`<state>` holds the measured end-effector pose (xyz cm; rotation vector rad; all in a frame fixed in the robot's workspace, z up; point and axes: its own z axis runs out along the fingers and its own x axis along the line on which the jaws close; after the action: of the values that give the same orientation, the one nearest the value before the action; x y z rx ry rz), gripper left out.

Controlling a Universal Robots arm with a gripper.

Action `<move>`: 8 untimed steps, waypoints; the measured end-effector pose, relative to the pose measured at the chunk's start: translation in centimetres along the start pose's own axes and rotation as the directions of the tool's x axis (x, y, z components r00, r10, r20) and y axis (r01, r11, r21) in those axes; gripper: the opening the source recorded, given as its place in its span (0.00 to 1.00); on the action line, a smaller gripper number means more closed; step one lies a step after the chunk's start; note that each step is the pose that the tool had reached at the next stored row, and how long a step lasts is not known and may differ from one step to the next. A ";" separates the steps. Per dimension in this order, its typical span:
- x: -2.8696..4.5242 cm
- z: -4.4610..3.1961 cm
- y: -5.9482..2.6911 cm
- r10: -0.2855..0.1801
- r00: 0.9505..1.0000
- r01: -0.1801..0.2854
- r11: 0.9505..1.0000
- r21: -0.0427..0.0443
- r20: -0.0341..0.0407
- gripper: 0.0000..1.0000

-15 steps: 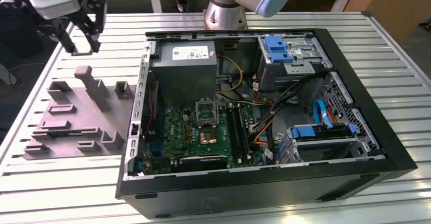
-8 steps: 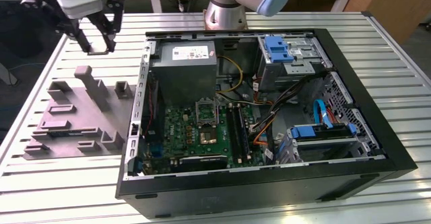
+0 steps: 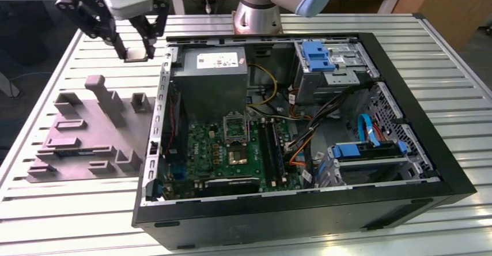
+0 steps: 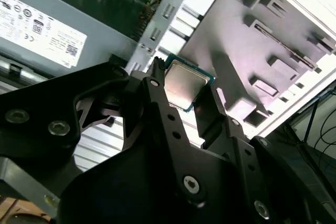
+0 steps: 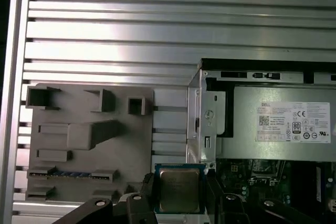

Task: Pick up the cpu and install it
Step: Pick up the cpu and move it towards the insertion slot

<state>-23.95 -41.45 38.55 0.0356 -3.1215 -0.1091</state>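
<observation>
Slatted metal table (image 3: 84,210) with an open case (image 3: 269,224) on it and a grey tray (image 3: 84,140) at the exterior view's left. Gripper (image 3: 138,53) hangs just outside the case wall, near the tray, clamped on the cpu (image 5: 179,190) by opposite edges. Chip likely light, rigid, slick, delicate underneath, so an edge hold suits. Case wall close; open room above the board (image 3: 223,146).

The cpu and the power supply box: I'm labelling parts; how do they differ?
The cpu is small, thin and square; the power supply box is far larger. The cpu sits clamped in the gripper outside the computer case; the box is mounted inside it. The cpu's top is plain; the box carries a white label. Both have grey metal surfaces.
</observation>
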 end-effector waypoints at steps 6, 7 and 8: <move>-2.72 -0.05 -0.06 0.000 1.000 0.000 1.000 0.000 0.000 0.47; -3.16 -0.06 -0.07 0.000 1.000 0.000 1.000 0.000 0.000 0.47; -3.61 -0.07 -0.09 0.000 1.000 0.000 1.000 0.000 0.000 0.47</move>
<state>-20.34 -41.45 38.55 0.0359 -3.1215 -0.1091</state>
